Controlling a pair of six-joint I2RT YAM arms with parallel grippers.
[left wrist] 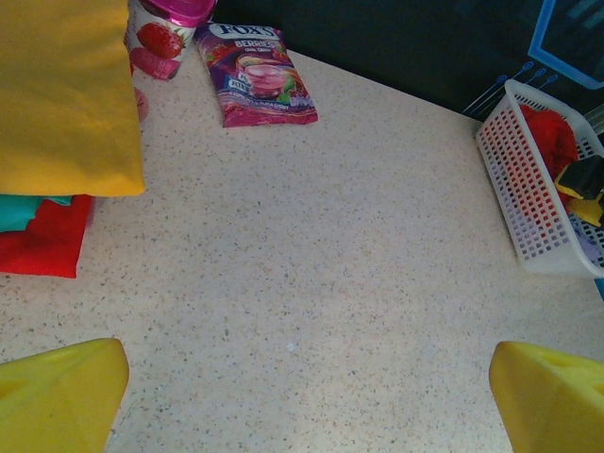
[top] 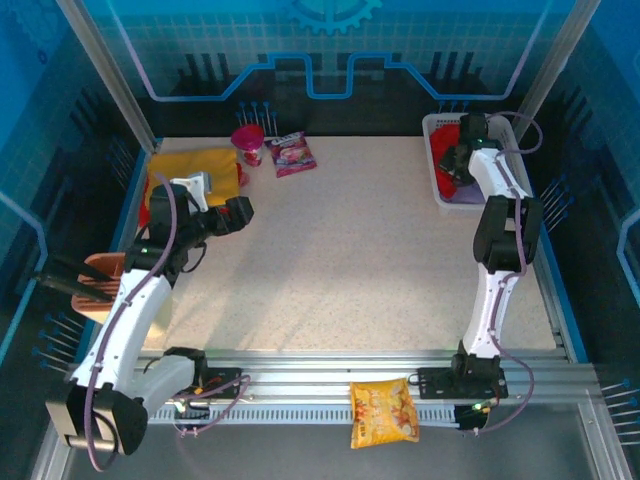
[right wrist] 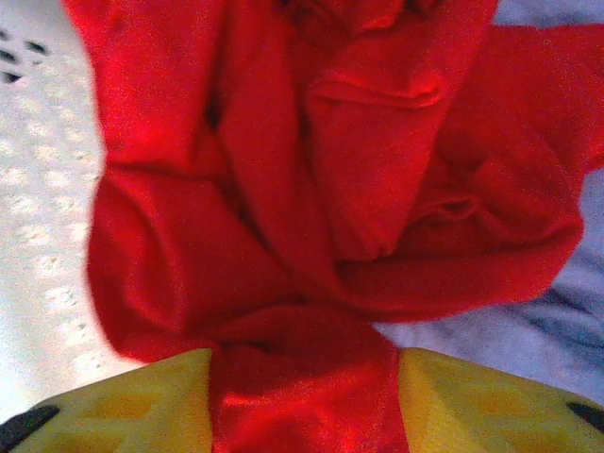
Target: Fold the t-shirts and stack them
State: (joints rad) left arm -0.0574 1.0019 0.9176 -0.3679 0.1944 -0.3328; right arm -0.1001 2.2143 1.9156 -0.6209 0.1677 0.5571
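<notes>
Right claw (right wrist: 302,401) is down in the basket (top: 436,195) at the far right corner. In the wrist view its two yellow fingers (right wrist: 123,406) are closing on a bunched waist of the red shirt (right wrist: 311,189), with the lilac shirt (right wrist: 528,321) lying under it. I read this as the pick-up step: fetching the next shirt to fold. Left claw (left wrist: 307,396) hangs spread wide, holding nothing, over bare table (left wrist: 330,283) just beside the stack (top: 190,172) at the far left, where a yellow shirt (left wrist: 57,94) tops a teal shirt (left wrist: 28,209) and a folded red one (left wrist: 42,247). Next, I reckon, I need a straight lift so the red shirt clears the basket wall without dragging the lilac along or tipping the basket. Then it's a carry to the open middle of the table, where the left claw can take a second corner and spread it flat.
</notes>
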